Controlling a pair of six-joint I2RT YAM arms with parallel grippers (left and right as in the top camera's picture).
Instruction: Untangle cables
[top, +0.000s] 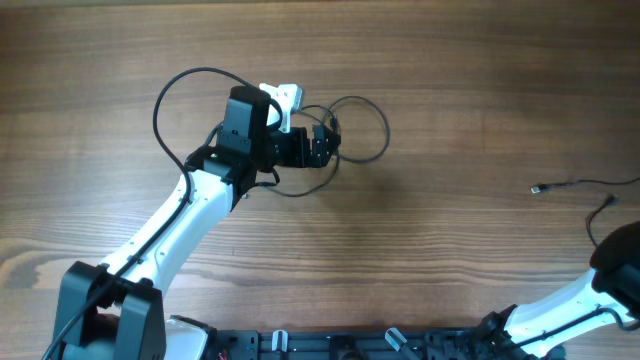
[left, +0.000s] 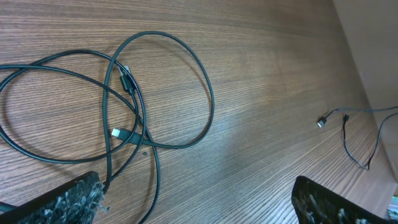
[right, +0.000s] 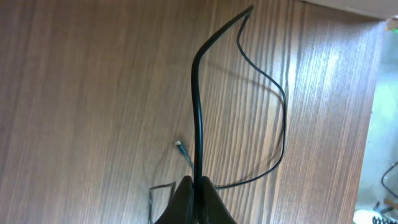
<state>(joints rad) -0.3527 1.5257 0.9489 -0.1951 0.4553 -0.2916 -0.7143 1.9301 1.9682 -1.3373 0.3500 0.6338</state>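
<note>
A tangle of black cables (left: 146, 93) lies in overlapping loops on the wooden table, with two small plug tips (left: 126, 81) inside the loops. My left gripper (left: 196, 208) hovers open just beside the loops, and one strand runs past its left finger (left: 62, 202). From overhead, the left gripper (top: 330, 147) sits over the loops (top: 365, 130). My right gripper (right: 199, 186) is shut on a separate thin black cable (right: 196, 106), which rises from the jaws and curves back down to the table. That separate cable (top: 565, 185) lies at the far right, near my right arm (top: 620, 265).
The left arm (top: 190, 210) stretches from the bottom left toward the middle of the table, with its own thicker wire (top: 170, 95) arching above it. The table's right edge (right: 373, 93) is near the right gripper. A black rail (top: 380, 345) lines the front edge.
</note>
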